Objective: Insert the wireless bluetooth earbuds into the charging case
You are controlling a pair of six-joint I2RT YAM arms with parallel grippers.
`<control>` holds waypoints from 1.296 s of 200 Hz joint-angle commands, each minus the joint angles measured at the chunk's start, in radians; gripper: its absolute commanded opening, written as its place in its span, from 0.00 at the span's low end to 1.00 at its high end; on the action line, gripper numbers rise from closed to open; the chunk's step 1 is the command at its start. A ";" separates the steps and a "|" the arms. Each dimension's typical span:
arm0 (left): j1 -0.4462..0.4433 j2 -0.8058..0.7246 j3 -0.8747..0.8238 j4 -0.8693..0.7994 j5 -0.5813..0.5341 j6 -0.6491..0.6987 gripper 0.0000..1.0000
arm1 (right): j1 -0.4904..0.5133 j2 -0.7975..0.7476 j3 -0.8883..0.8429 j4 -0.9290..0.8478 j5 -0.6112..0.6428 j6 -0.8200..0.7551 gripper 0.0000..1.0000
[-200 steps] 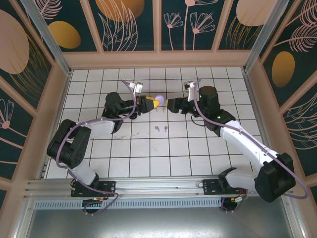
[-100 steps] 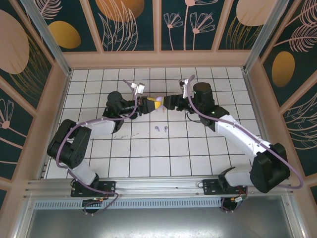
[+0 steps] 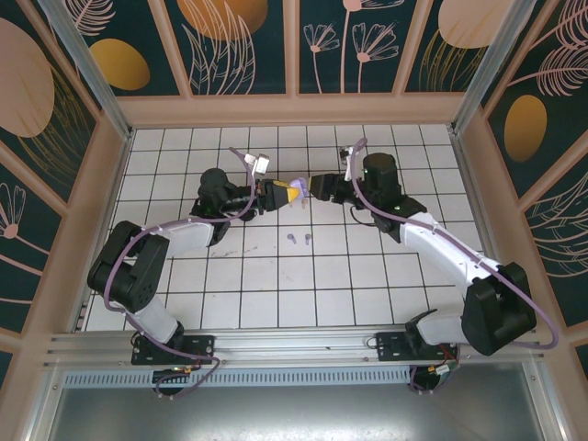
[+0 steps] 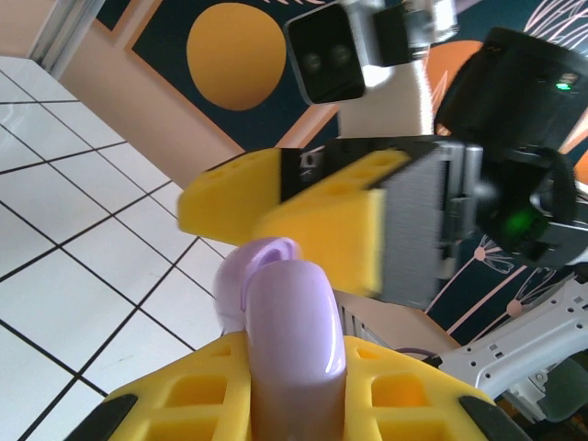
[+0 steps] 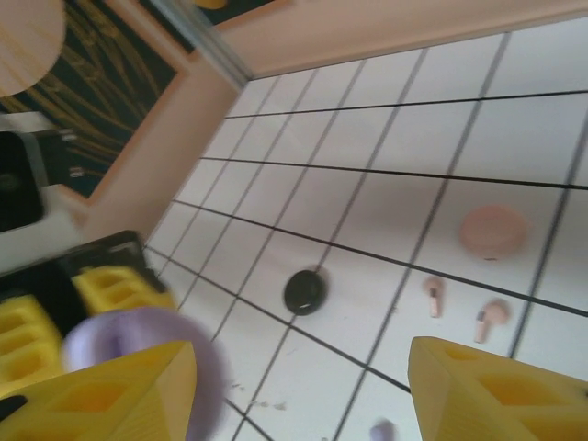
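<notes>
- The left pincer sits just above the middle of the top view, pressed together on the lilac case and holding it clear of the bench.
- In the left wrist view, the yellow fingers of that pincer run along the bottom edge. The lilac case stands up between them, and its rounded end points to the frame's centre.
- The right pincer comes in from the right of the top view and meets the case head-on, just beside it.
- In the right wrist view, its jaws are spread. One yellow finger is at lower left and the other at lower right, with a broad gap between them.
- There the blurred lilac case lies against the lower-left finger. I cannot tell whether the far finger touches it.
- Two lilac earbuds lie side by side on the white tiles, just below the two pincers and near the centre of the top view.
- The right wrist view also shows a black case at mid-frame.
- A pink case lies to its right.
- A pair of pink earbuds rests on the tiles just below the pink case.
</notes>
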 commanded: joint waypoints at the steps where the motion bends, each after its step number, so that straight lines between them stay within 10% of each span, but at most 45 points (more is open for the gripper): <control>1: -0.006 -0.029 0.029 0.047 0.037 0.021 0.00 | -0.030 -0.008 -0.031 0.010 0.015 0.016 0.63; 259: -0.009 -0.017 0.056 0.051 0.050 0.016 0.00 | -0.041 -0.049 -0.034 -0.017 -0.036 0.024 0.61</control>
